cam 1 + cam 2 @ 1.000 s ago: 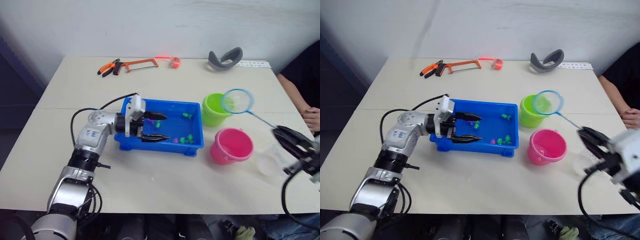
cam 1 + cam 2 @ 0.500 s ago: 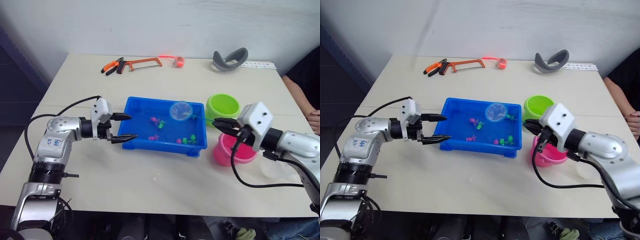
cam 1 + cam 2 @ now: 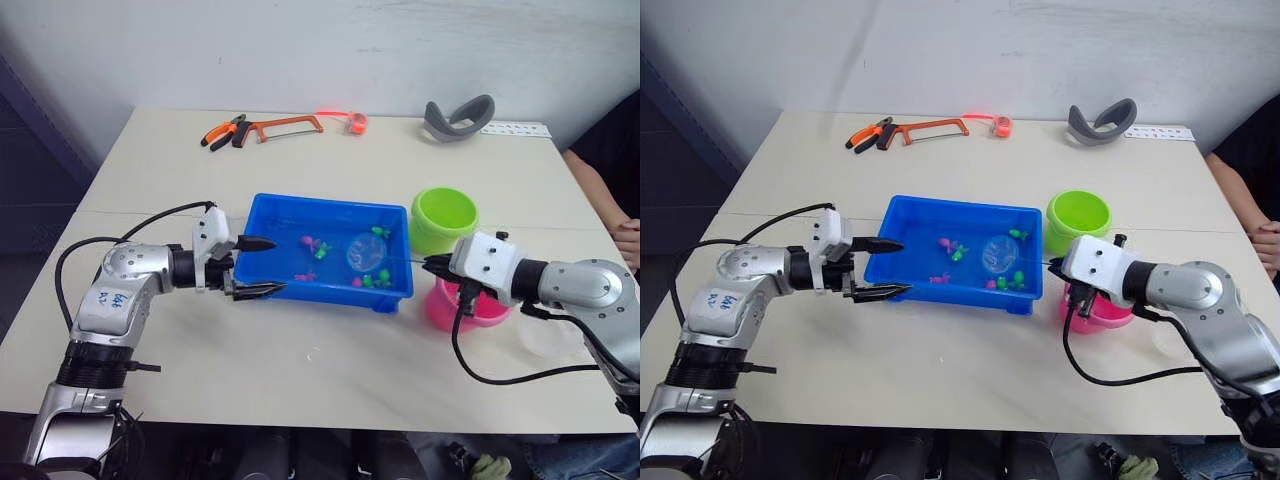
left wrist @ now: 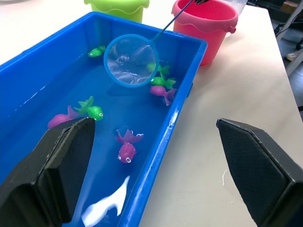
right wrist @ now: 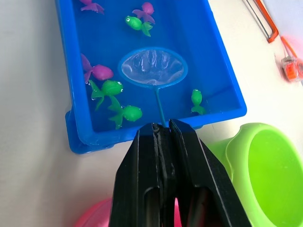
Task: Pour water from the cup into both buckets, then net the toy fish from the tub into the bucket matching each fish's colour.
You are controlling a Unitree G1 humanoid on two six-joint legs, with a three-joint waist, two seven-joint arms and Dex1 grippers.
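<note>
The blue tub [image 3: 262, 213] holds water and several toy fish, such as a green fish [image 5: 134, 22] and a pink fish [image 4: 127, 150]. My right gripper [image 5: 161, 126] is shut on the thin handle of the net [image 5: 151, 67], above the pink bucket [image 3: 452, 311]. The net's hoop lies low in the tub's right half, close to a green fish [image 5: 108, 89] and a pink one. The green bucket [image 3: 444, 218] stands behind the pink one. My left gripper [image 3: 272, 266] is open, straddling the tub's front wall at its left corner. The clear cup [image 3: 548, 338] stands at the far right.
Orange pliers [image 3: 222, 132], a hacksaw [image 3: 285, 125] and a grey curved object [image 3: 455, 115] lie along the table's far edge. A person's arm [image 3: 625, 235] rests at the right edge of the table.
The net swung from above the green bucket into the tub and has now dropped lower there. My left gripper drew back to the tub's left side, then shifted to its front left corner.
</note>
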